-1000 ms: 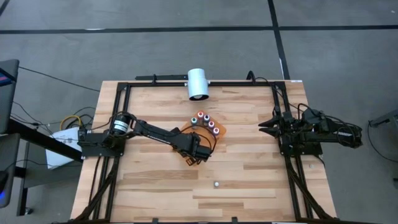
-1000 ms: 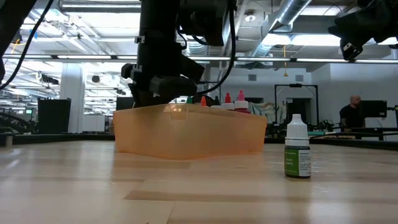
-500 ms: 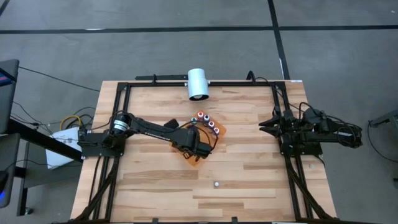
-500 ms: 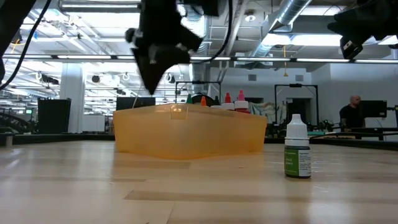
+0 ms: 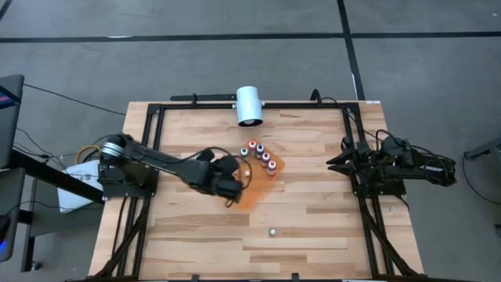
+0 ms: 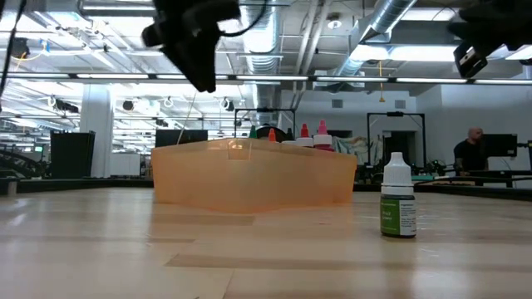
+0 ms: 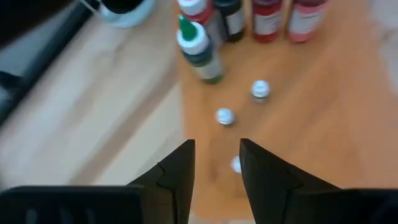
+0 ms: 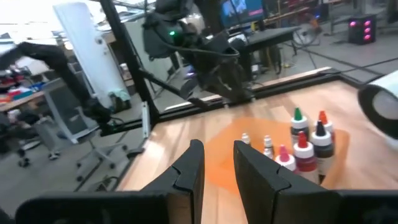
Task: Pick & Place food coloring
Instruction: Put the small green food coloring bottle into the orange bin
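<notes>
Standing upright on the orange sheet (image 5: 254, 186) at mid-worktop, the food coloring (image 5: 259, 154) forms a tight cluster of small bottles with red, green, pink and dark tops; in the left wrist view we also count three white-capped bottles (image 7: 224, 116) apart from it on the sheet. One more bottle (image 6: 397, 209), green-labelled and white-capped, stands alone off the sheet on the bare worktop (image 5: 313, 227). We record the left end effector (image 5: 232, 186) as lifted and drawn back from the sheet compared with a second ago, fingers narrowly apart and empty; we judge a bottle just released. The right end effector (image 5: 333, 159) waits at the worktop's right edge, fingers narrowly parted, holding nothing.
</notes>
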Controlling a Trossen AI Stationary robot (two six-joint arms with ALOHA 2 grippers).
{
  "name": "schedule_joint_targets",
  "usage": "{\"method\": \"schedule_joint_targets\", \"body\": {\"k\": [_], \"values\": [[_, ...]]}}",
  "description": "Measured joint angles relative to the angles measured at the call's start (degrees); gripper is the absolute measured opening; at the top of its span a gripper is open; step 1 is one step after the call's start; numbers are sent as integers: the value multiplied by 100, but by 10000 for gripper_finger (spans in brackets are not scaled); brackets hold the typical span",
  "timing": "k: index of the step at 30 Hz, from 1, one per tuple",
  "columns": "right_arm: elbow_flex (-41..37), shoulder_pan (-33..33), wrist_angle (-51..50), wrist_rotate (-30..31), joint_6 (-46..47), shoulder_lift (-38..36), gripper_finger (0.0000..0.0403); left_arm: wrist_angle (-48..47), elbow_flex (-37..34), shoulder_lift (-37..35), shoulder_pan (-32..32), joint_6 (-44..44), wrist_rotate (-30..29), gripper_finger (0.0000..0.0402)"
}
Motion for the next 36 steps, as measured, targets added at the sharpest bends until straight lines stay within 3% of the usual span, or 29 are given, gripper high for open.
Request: {"method": "schedule_joint_targets", "body": {"k": [10,17,21,26,36], "values": [[0,4,364,-344,198,283,75,3979,-3451,-2358,-229,388,404,119],[32,8,1084,-926,237,1525,75,6620,-5567,-3920,-353,593,393,119],[465,183,1069,-1035,212,2368,75,7502,-6445,-4817,-430,897,396,119],[1396,683,840,-1019,-78,3276,75,7344,-6938,-5917,-481,1467,545,119],[3169,1672,-285,-252,-172,5222,75,5239,-7038,-7997,-481,1865,617,119]]}}
